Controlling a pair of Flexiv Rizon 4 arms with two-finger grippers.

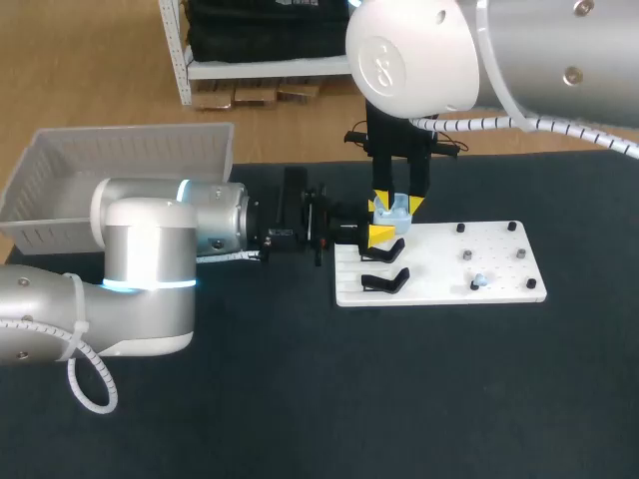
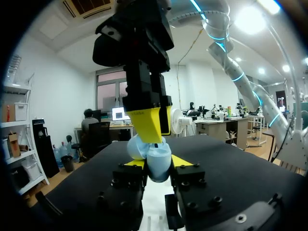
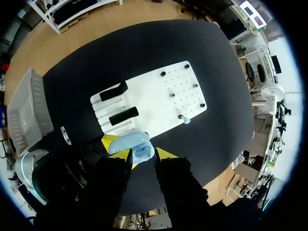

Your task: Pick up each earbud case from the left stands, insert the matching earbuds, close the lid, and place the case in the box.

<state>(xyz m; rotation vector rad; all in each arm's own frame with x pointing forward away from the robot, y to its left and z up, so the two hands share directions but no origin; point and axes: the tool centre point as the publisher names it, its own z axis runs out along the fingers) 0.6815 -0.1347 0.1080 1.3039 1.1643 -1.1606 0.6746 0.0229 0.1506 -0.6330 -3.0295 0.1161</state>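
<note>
Clamping earbud case [image 2: 159, 169], left end effector [image 2: 155, 163]; right end effector [image 3: 139, 154] is opening around it above, hiding case top.

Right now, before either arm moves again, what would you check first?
1. Does the left gripper hold the case? Ok, it is gripped from both sides.
2. Does the right gripper hold the case too? Cannot tell; it is right at the case.
3. Is the lid open wide enough for earbuds? Cannot tell.
4. Is there an earbud to fetch? Ok, one sits on the board.
5. Is the box in place? Ok, it stands behind the left arm.
</note>
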